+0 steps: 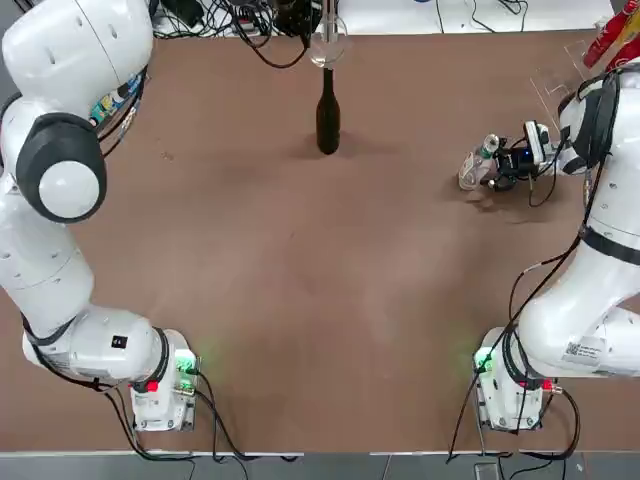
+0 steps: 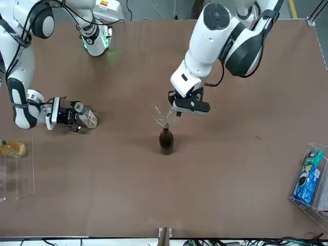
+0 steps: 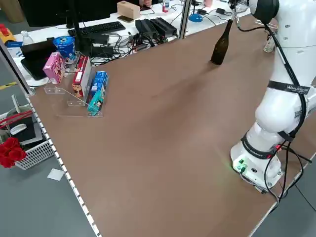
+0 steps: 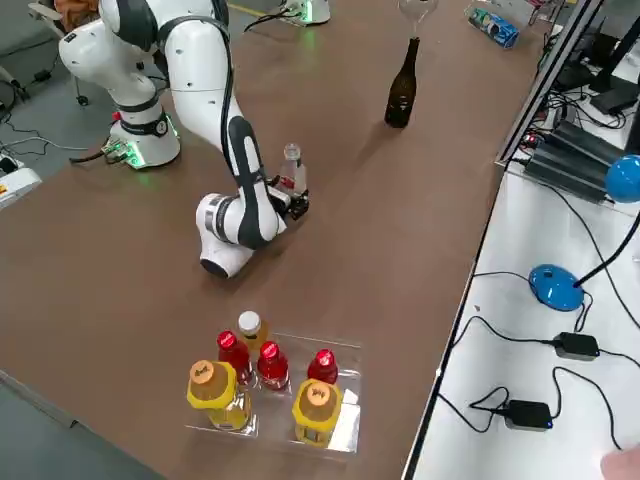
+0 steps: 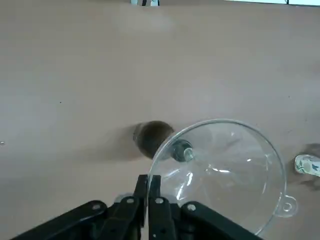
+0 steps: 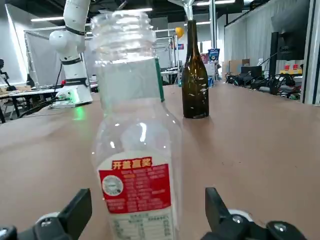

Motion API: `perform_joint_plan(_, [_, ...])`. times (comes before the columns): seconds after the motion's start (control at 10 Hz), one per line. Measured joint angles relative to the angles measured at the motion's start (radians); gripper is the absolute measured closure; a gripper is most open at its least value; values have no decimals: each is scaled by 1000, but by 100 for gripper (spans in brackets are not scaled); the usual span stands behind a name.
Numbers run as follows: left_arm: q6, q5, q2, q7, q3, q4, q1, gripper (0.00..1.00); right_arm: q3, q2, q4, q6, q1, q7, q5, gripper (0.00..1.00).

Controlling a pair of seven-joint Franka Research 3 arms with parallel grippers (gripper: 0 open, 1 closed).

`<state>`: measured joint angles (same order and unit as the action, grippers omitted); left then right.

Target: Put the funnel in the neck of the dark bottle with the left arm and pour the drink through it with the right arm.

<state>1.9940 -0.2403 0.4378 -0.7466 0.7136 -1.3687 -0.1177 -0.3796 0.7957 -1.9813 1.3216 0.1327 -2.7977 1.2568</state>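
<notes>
I have the brown surface (image 1: 300,300) mostly bare in front of me, with the left arm (image 2: 225,36) stretched far across it and the right arm (image 1: 590,300) bent low near its own side

The dark bottle (image 1: 327,115) stands upright toward the far edge, well apart from the small plastic bottle (image 1: 478,165) that holds the drink, which sits upright over by the right arm. From the right wrist view that bottle (image 6: 132,150) stands between the right gripper (image 6: 145,220) fingers, which are spread wide on either side and not touching it — released, ready to close. Its mouth looks uncapped

The left gripper (image 5: 149,200) has its fingers clenched on the rim of the clear funnel (image 5: 220,172), holding it on the bottle. In the left wrist view the funnel's spout (image 5: 181,151) sits in the bottle's mouth (image 5: 152,137), so I judge the step in hand is seating the funnel

To do that well I would keep the funnel level — the bottle is tall and slim and a side push on the neck could tip it. I'd let go only once the cone rests steady
</notes>
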Motion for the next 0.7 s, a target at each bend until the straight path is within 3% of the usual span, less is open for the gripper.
perform_joint_plan(0.4, [-4, 0, 0, 0, 0, 0, 7, 96, 17, 10, 3, 0, -6, -1, 18, 3])
perform_joint_plan(0.7, [-13, 0, 1, 0, 0, 0, 6, 96, 21, 12, 6, 0, -18, -1, 18, 17])
